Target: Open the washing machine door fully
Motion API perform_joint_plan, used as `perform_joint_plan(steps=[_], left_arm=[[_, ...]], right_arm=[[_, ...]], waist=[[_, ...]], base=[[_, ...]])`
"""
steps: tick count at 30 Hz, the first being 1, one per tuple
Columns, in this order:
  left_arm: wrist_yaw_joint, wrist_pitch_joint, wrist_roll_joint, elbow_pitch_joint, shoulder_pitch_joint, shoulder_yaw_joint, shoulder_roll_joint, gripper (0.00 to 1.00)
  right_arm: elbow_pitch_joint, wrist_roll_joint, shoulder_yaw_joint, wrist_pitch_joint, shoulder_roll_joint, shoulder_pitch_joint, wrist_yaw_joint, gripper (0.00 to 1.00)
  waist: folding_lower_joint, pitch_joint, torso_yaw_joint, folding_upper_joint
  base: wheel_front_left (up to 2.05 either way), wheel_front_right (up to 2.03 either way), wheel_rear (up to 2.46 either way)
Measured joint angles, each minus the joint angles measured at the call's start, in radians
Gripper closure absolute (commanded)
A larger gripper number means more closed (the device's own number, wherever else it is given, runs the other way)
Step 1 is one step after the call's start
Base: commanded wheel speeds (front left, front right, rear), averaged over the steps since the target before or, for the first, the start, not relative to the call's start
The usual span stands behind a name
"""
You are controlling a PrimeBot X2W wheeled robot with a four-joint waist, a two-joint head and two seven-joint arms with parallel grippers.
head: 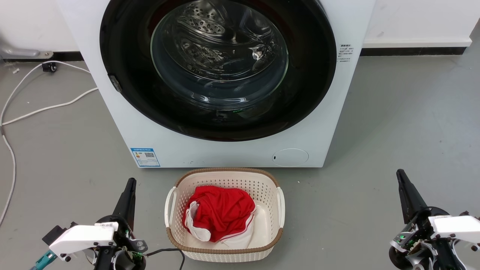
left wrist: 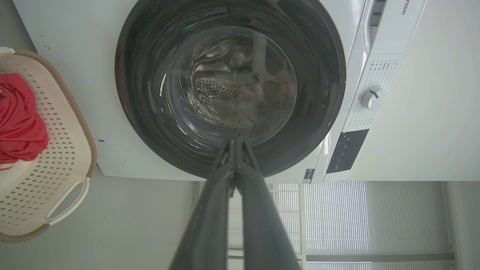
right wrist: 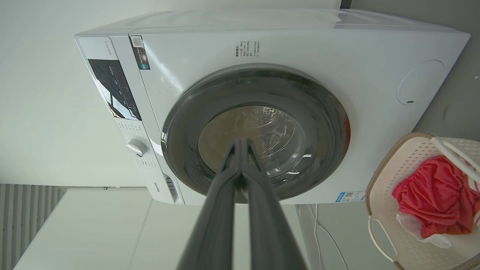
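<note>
Both grippers sit nearest to me, at the bottom corners of the head view.

1. I read the left gripper (head: 131, 183) at lower left, pointing up the frame toward the washing machine (head: 225, 152). In the left wrist view its two dark fingers (left wrist: 210, 210) run together and meet at the tips, with nothing between them.
2. I read the right gripper (head: 400, 174) at lower right, well apart from the machine. The right wrist view shows its fingers (right wrist: 262, 210) likewise pressed together at the tips, holding nothing.
3. Neither gripper touches the machine; both hang above the grey floor (head: 393, 123).

The washing machine door (head: 219, 67) lies flat against the white front, closed. Its glossy black ring surrounds the clear glass bowl, through which I see the perforated steel drum. A blue label (head: 145, 156) sits low on the left of the front and a round cap (head: 290, 157) low on the right.

A cream laundry basket (head: 225, 258) stands on the floor just before the machine, between the two grippers. A red garment (head: 221, 212) with white trim lies bundled inside it. White cables (head: 45, 108) trail across the floor left of the machine.
</note>
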Motion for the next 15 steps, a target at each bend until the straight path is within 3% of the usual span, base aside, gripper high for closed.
perform_joint_plan(steps=[15], left_arm=[[0.000, 0.003, 0.006, 0.000, 0.000, 0.002, -0.001, 1.00]], right_arm=[[0.000, -0.003, -0.003, 0.003, 0.002, -0.001, 0.000, 1.00]], waist=[[0.0000, 0.000, 0.000, 0.0000]], base=[[0.00, 0.00, 0.00]])
